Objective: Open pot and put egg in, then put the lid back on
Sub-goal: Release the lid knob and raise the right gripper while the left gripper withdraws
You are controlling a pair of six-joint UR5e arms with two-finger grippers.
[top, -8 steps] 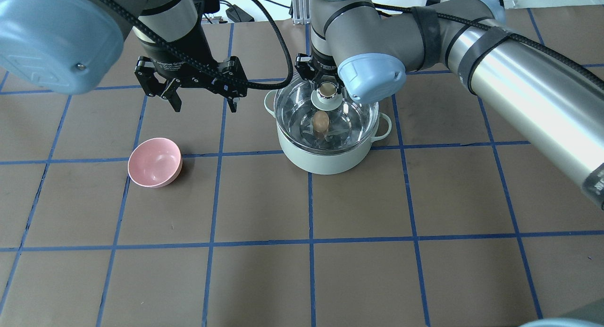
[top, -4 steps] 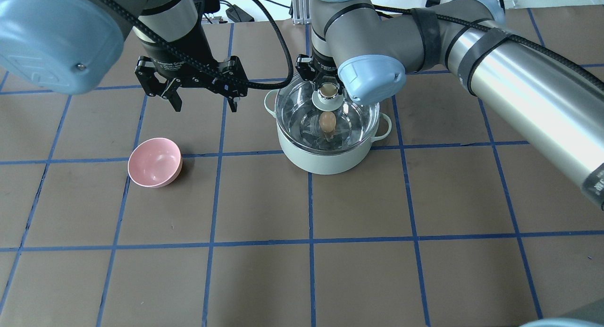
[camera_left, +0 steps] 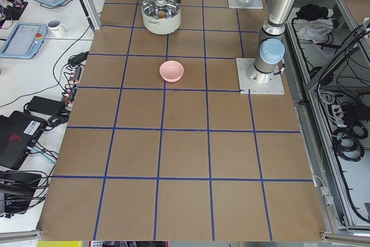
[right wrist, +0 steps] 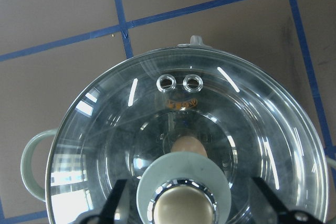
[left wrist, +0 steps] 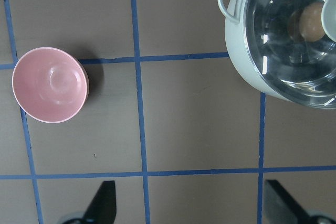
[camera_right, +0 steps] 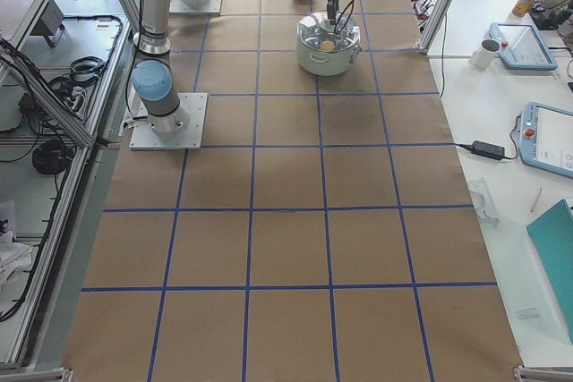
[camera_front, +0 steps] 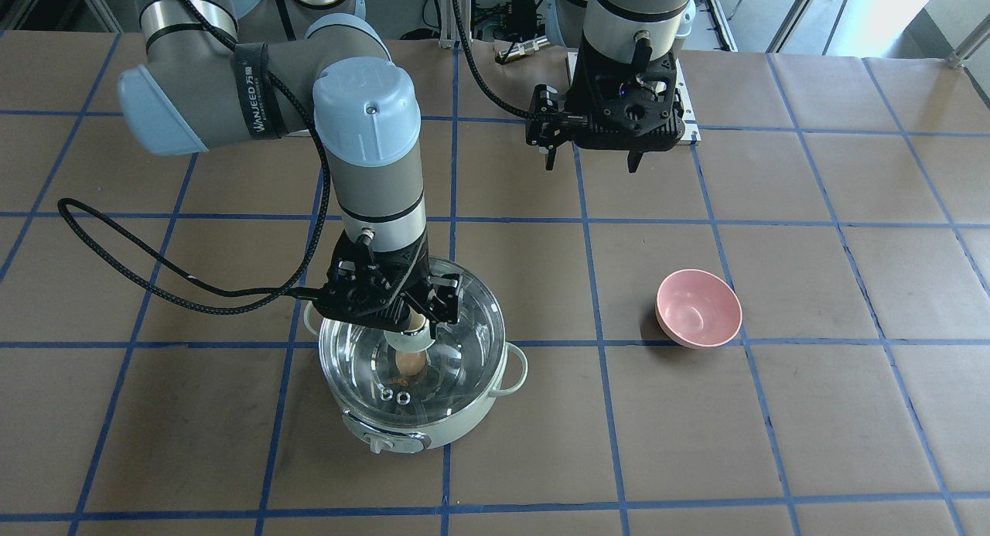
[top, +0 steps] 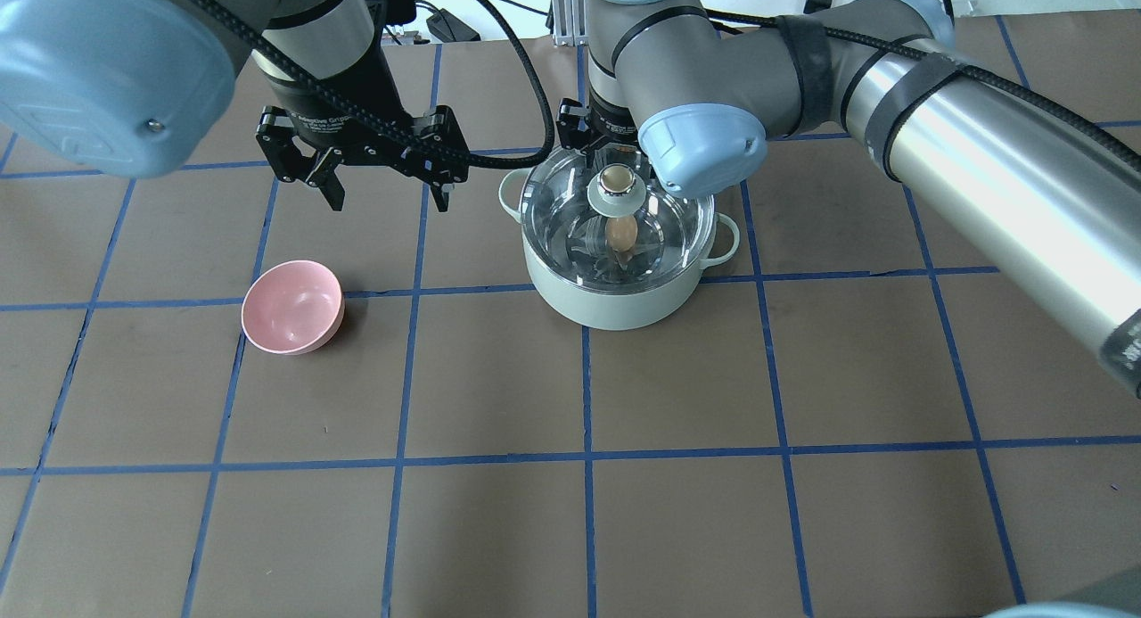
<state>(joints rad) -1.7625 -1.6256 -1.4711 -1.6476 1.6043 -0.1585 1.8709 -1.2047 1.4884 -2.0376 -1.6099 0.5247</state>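
Left hand hangs above the bench, released, fingers spread wide, nothing between them. Pink bowl sits on the bench at 7 o'clock of that hand in the overhead view, well apart from it, upright. Pot stands at 3 o'clock of the left hand, near but not touching. Lid sits on the pot's rim, covering the opening. Egg lies inside the pot on the steel floor, seen through the glass, at 6 o'clock of the lid's knob in the overhead view. Right hand is directly over the lid, released: the wrist view shows its two fingers standing off at 9 and 3 o'clock of the knob, a clear gap on each side, neither touching it. Vent holes show at 12 o'clock of the knob in that wrist view. Loop handles stick out at the pot's 3 and 10 o'clock sides in the overhead view. Right arm crosses in from 2 o'clock.
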